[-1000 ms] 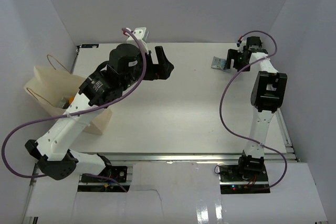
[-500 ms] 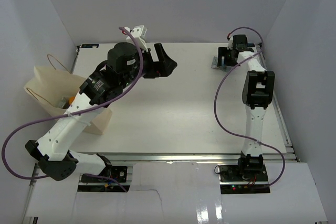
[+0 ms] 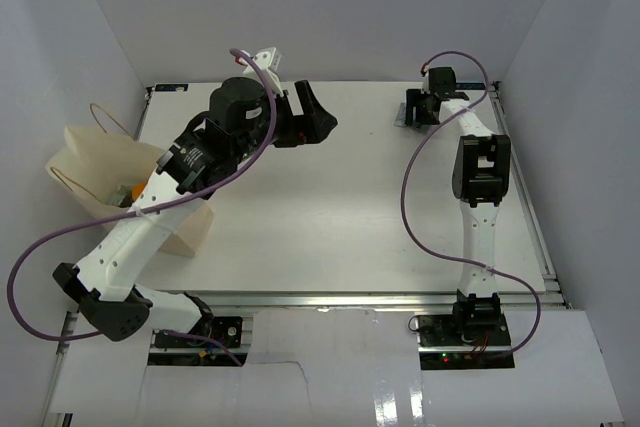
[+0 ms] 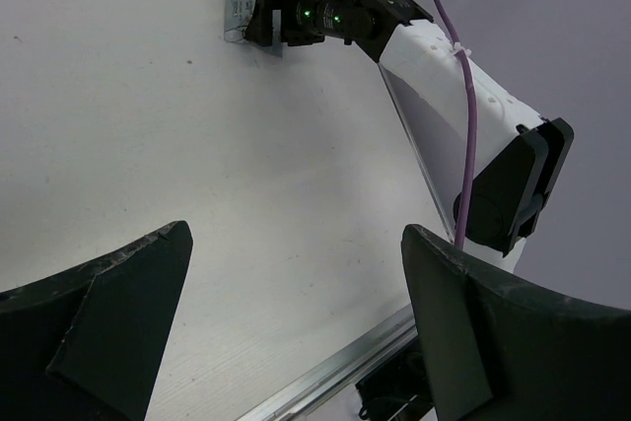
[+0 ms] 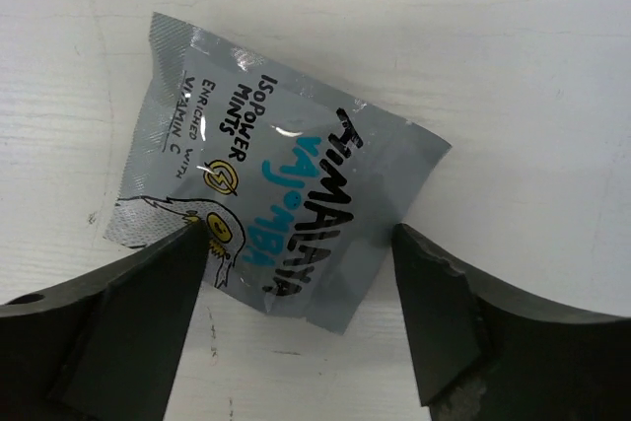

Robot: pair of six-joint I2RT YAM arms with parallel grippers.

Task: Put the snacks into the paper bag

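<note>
Overhead, the paper bag (image 3: 100, 162) stands open at the left edge of the table (image 3: 330, 207), well apart from the one packet left out on the surface, a silver-blue snack (image 3: 400, 120) at the far right that the right gripper (image 3: 410, 113) all but hides. The left gripper (image 3: 312, 119) hangs over the far middle of the table, between bag and packet, spread and empty. From the left wrist, its own dark fingers (image 4: 108, 313) stand wide apart with nothing between them, and the packet (image 4: 235, 19) shows as a small pale sliver lying flat just beside the right gripper (image 4: 268, 27). From the right wrist, the packet (image 5: 276, 204) lies flat and slightly askew on the white top, a crinkled foil sachet of mints with crimped ends, and the right gripper (image 5: 299, 273) straddles its near edge with jaws apart, gripping nothing yet. By my reading it will be very light, thin and limp, with a slick skin that could slide or buckle under the pads; the safest hold looks to be across the short width near one edge, fingertips pressed down to the table so that one gets under the foil.
</note>
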